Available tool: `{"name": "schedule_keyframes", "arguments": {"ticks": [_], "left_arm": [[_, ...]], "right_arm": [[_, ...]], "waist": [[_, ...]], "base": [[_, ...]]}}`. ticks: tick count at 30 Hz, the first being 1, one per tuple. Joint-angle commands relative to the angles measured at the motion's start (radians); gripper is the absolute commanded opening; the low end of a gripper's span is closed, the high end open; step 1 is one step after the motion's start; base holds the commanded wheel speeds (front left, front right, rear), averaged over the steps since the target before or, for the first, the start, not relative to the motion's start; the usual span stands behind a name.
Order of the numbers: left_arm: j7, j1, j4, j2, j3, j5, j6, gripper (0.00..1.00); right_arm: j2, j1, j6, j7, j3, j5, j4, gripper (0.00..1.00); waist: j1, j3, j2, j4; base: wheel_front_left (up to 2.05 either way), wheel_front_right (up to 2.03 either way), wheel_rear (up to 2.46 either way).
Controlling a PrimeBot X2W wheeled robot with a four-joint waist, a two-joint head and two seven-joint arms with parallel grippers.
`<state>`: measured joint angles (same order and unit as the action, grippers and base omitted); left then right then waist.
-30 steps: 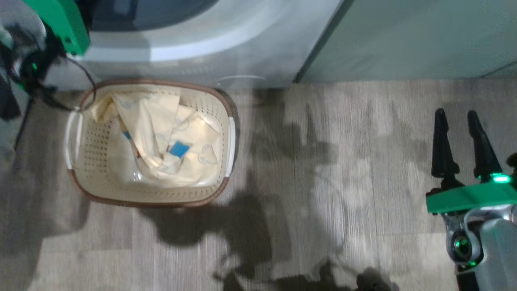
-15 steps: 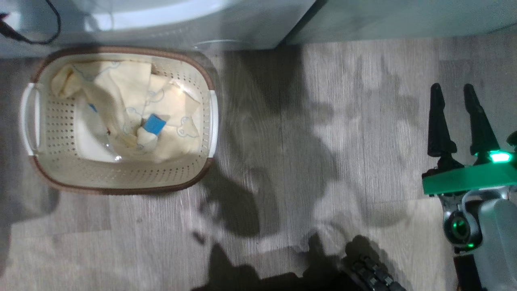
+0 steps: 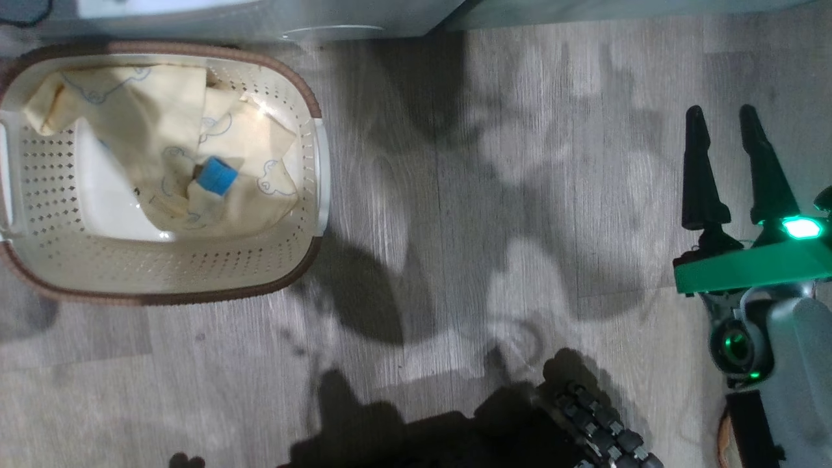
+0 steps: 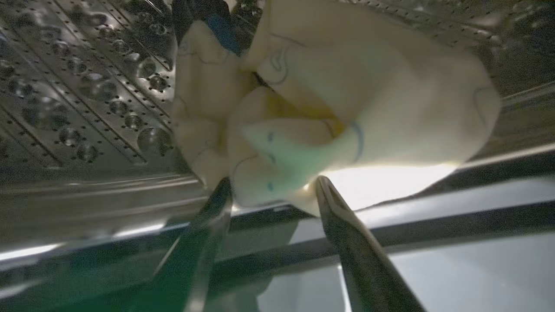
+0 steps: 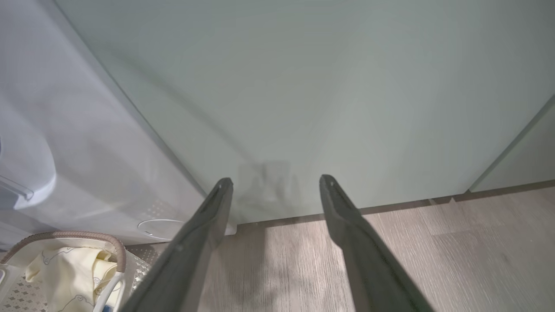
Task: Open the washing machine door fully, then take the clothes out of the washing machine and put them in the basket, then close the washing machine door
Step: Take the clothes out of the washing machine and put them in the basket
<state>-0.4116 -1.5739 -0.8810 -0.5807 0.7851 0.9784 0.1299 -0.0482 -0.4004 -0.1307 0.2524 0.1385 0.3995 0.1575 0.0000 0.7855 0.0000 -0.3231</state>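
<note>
cloth remains in the washing machine [image 5: 65, 130]: a bunched yellow garment [image 4: 329, 108] lies on the perforated drum [image 4: 86, 86], with a dark blue scrap at its far end. the left gripper [image 4: 274, 182] is at the mouth of the drum, its fingers spread wide. the nearest fold of the garment sits between the tips or just past them, and nothing is gripped yet.

other clothes [image 3: 169, 130] with a small blue piece [image 3: 214, 175] already lie in the basket [image 3: 162, 298], which stands on the floor [image 3: 487, 195] right in front of the machine. the right gripper [image 3: 721, 114] hangs well off to the side over bare floor. its fingers are also apart and empty, and they point at a sage-green cabinet [image 5: 303, 86].

the likely trouble is a shallow pinch. if the fingers shut on just the lip of that fold, the cloth may slide out partway and drop on the floor instead of in the basket. a trailing part could also catch on the drum's edge as it is drawn out. the head view looks down at the floor, not into the drum, so a bad grip may go unnoticed. the door's position cannot be told from here, so it may be in the way on the way back.
</note>
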Motion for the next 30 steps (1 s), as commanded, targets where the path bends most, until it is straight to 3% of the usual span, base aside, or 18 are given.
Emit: {"name": "schedule_keyframes", "arguments": {"ticks": [1, 7, 8, 9, 10, 19, 30], "left_arm": [[-0.018, -0.048, 0.006, -0.030, -0.008, 0.003, 0.001, 1.00], [-0.044, -0.071, -0.005, -0.026, 0.040, 0.014, 0.001, 1.00], [-0.047, -0.071, 0.001, -0.026, 0.050, 0.017, 0.001, 0.77], [-0.045, -0.071, 0.006, -0.026, 0.057, 0.023, 0.001, 0.43], [-0.042, -0.071, 0.014, -0.027, 0.064, 0.031, 0.001, 0.00], [0.063, -0.053, 0.081, -0.058, 0.120, 0.086, 0.001, 0.00], [0.256, 0.066, 0.158, -0.080, 0.145, 0.210, 0.001, 0.00]], "right_arm": [[-0.002, 0.005, 0.000, 0.009, 0.017, 0.008, -0.028, 1.00], [-0.002, -0.004, 0.000, 0.009, 0.019, 0.014, -0.030, 1.00], [-0.002, -0.005, 0.000, 0.009, 0.019, 0.014, -0.030, 1.00], [-0.002, -0.006, 0.000, 0.009, 0.019, 0.015, -0.029, 1.00], [-0.002, -0.007, 0.000, 0.009, 0.018, 0.015, -0.028, 1.00], [-0.002, -0.002, 0.000, 0.009, 0.007, 0.010, -0.017, 1.00], [-0.002, 0.041, 0.000, 0.009, -0.025, -0.015, -0.007, 1.00]], "waist": [[0.0000, 0.005, 0.0000, -0.003], [0.0000, 0.020, 0.0000, -0.008], [0.0000, 0.022, 0.0000, -0.008], [0.0000, 0.022, 0.0000, -0.008], [0.0000, 0.023, 0.0000, -0.008], [0.0000, -0.009, 0.0000, 0.004], [0.0000, -0.135, 0.0000, 0.054]], "base": [[0.00, 0.00, 0.00], [0.00, 0.00, 0.00], [0.00, 0.00, 0.00], [0.00, 0.00, 0.00], [0.00, 0.00, 0.00], [0.00, 0.00, 0.00], [0.00, 0.00, 0.00]]}}
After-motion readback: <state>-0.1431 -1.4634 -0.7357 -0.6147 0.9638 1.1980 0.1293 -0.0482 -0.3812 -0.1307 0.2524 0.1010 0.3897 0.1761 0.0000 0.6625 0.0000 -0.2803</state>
